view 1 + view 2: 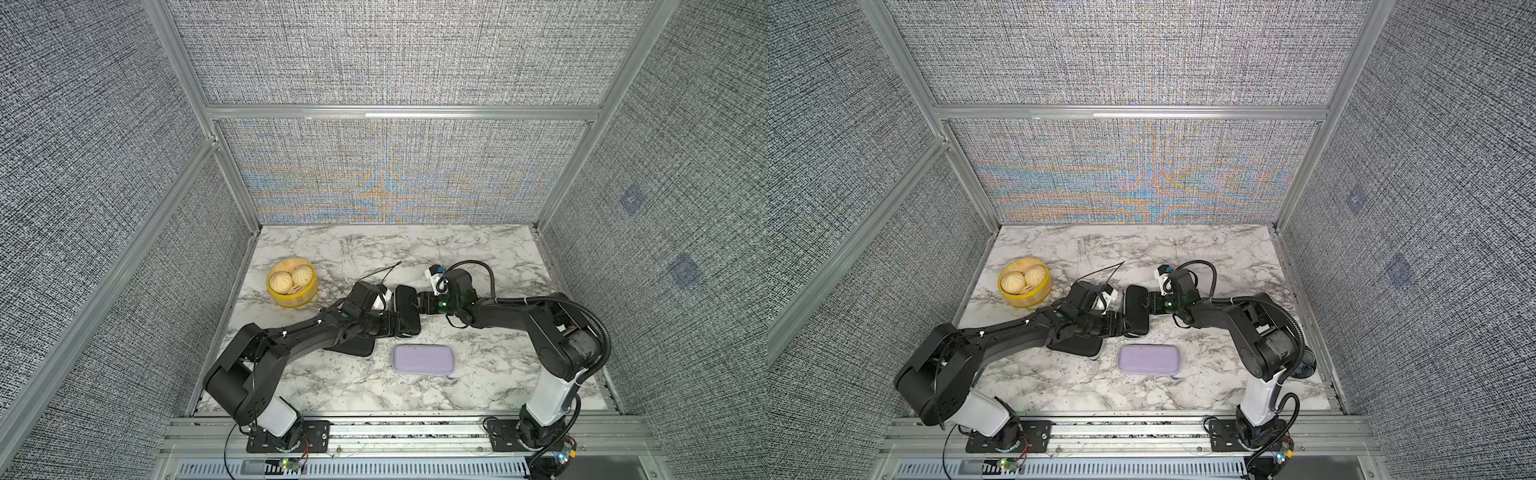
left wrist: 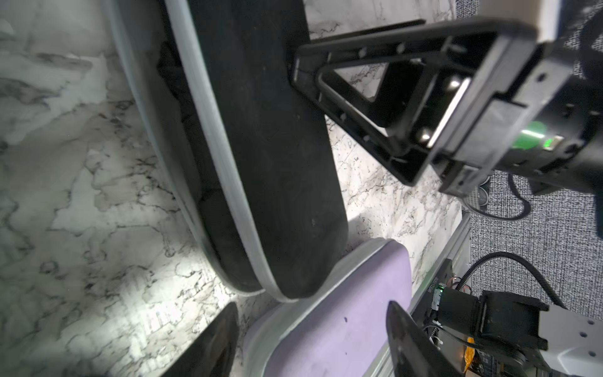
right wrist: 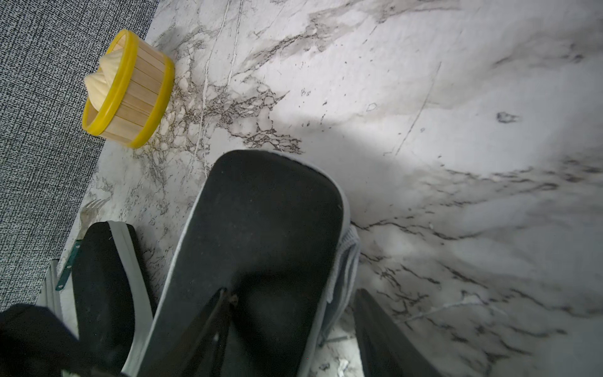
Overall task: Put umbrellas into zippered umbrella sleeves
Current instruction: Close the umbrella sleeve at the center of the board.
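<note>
The black case (image 1: 406, 301) in hand lies at the middle of the counter (image 1: 478, 249). In both top views its long axis runs from the robot's side toward the back wall, slightly slanted. In the left wrist view its lid stands a little raised. The grey zipper seam (image 2: 208, 137) gapes toward the left arm's side, and something dark fills the gap. That is probably an umbrella, though I cannot be sure.

The left end effector (image 1: 395, 326) comes in crosswise at the near end of the case, just beside the open seam. Its jaws are spread and hold nothing. The right end effector (image 1: 422, 305) reaches the far half from the opposite side. One finger (image 2: 303, 62) rests against the lid and the other stands off the edge with counter showing between, so it is open too and steadies the case rather than clamps it.

The next step looks like pressing the lid shut and zipping it, and the left arm seems better placed for the seam.

Just in front of the black case, between the two arms, a lavender case (image 1: 424, 360) lies closed, crosswise. Another black case (image 1: 353, 349) sits under the left arm. A steamer basket (image 1: 293, 297) stands well apart.
</note>
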You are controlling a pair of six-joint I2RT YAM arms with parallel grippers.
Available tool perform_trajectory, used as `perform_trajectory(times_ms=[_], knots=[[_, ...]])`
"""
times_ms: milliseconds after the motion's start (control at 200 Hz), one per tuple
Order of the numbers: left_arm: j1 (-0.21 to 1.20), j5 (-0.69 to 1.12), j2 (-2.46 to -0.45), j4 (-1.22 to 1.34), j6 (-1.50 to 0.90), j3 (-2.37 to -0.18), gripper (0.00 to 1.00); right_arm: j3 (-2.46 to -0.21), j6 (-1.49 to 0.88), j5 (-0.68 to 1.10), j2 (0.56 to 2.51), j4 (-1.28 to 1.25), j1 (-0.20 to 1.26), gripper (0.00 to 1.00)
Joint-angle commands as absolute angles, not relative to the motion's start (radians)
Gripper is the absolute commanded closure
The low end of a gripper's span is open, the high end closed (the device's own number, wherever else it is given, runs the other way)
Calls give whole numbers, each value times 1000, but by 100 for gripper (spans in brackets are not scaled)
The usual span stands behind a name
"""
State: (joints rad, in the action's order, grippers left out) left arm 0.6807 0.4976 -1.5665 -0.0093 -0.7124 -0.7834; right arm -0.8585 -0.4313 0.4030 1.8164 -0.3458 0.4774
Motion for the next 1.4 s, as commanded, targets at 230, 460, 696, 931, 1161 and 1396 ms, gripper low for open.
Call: perform_trajectory(times_ms=[230, 460, 696, 931, 1161, 1396], knots=[[681, 509, -1671, 77, -722, -815, 42, -846, -420, 400, 1803, -289, 485, 38], [679, 514, -1732, 80, -713, -841, 51, -845, -416, 397, 1805, -286, 485, 38], [663, 508, -1753, 79, -705, -842, 64, -848, -411, 393, 1807, -282, 486, 38], [605, 534, -1791, 58, -676, -881, 69, -858, -406, 398, 1811, -270, 487, 38], [602, 517, -1743, -97, -598, -1025, 53, -873, -401, 404, 1830, -259, 487, 38], [595, 550, -1750, -141, -579, -1031, 46, -890, -390, 386, 1841, -239, 485, 38]])
